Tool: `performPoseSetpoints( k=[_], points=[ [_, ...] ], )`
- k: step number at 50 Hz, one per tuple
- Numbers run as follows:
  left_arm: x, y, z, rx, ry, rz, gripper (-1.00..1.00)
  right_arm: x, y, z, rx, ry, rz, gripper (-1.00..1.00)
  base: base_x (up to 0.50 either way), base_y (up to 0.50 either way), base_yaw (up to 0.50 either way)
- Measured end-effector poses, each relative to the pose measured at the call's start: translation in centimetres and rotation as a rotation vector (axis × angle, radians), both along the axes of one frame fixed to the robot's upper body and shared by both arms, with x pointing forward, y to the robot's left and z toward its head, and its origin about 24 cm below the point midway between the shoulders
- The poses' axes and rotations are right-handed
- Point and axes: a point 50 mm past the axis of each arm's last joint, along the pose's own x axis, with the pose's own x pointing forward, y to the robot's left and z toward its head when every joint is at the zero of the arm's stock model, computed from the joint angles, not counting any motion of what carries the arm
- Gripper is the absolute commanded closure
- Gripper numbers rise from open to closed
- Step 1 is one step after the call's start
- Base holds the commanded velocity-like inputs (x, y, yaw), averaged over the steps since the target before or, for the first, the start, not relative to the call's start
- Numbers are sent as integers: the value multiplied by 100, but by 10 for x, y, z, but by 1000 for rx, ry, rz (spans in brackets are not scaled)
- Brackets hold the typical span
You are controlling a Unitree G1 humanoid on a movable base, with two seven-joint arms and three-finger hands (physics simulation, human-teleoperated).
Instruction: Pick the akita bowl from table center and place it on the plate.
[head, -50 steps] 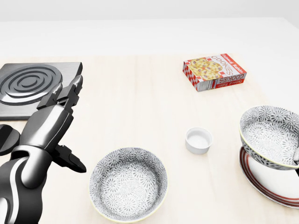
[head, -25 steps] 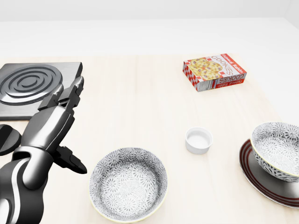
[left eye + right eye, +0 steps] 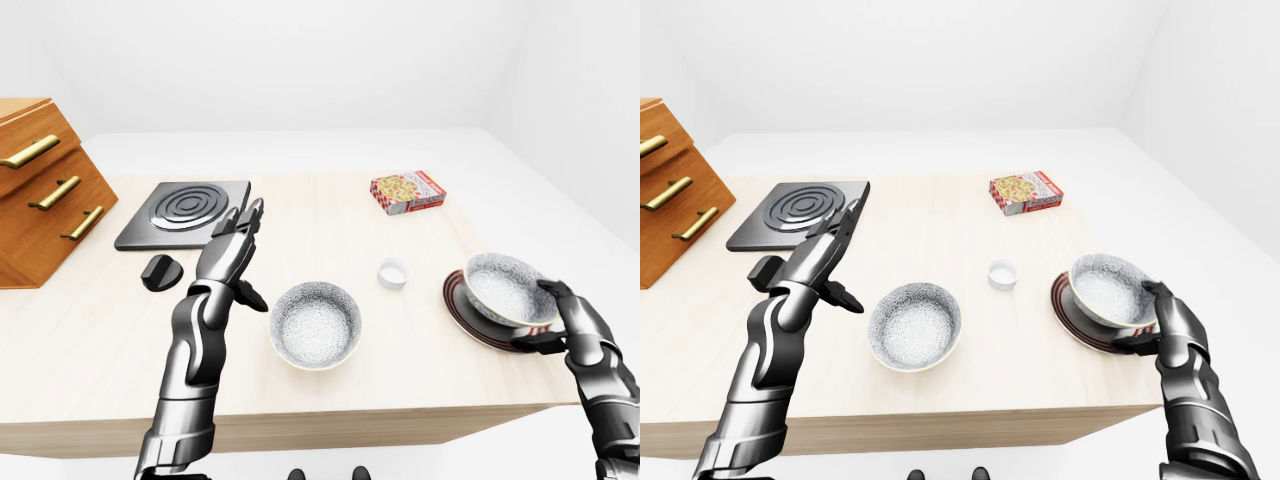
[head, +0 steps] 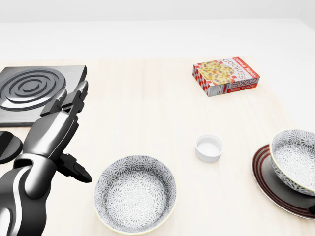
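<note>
An akita bowl (image 4: 297,160), white with a dense grey flower pattern, sits in the dark red-rimmed plate (image 4: 273,189) at the right edge of the head view. My right hand (image 3: 548,318) grips that bowl's right rim, one finger over the top and the thumb underneath. A second bowl (image 4: 135,192) of the same pattern rests on the table at bottom centre. My left hand (image 4: 74,132) hovers left of this bowl with its fingers stretched out, holding nothing.
A small white ramekin (image 4: 209,147) stands between the two bowls. A cookie box (image 4: 225,75) lies at upper right. A black burner plate (image 4: 37,93) and a black knob (image 4: 7,146) are at the left. Wooden drawers (image 3: 40,190) stand at the far left.
My right hand has lowered the bowl from above the plate down into it, shifting slightly right. The left arm has barely moved.
</note>
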Motion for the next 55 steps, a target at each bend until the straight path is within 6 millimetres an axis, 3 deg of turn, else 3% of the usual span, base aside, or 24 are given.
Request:
performPoseSetpoints(
  k=[16,29,45,55],
  points=[
    [-1,2,0,-4,0,4,-100,-8,9,20,-13,-71,88,-100,0,0,0],
    [-3,3,2,-12,-7,3,-100,-26,42,70,62,-184,226,-100,0,0,0],
    [-10,2,12,-59,-42,-21,-100,-26,123,153,-17,-442,616,-100,0,0,0],
    [-15,-1,20,-107,-79,-44,-100,-24,152,183,29,-666,756,-100,0,0,0]
  ],
)
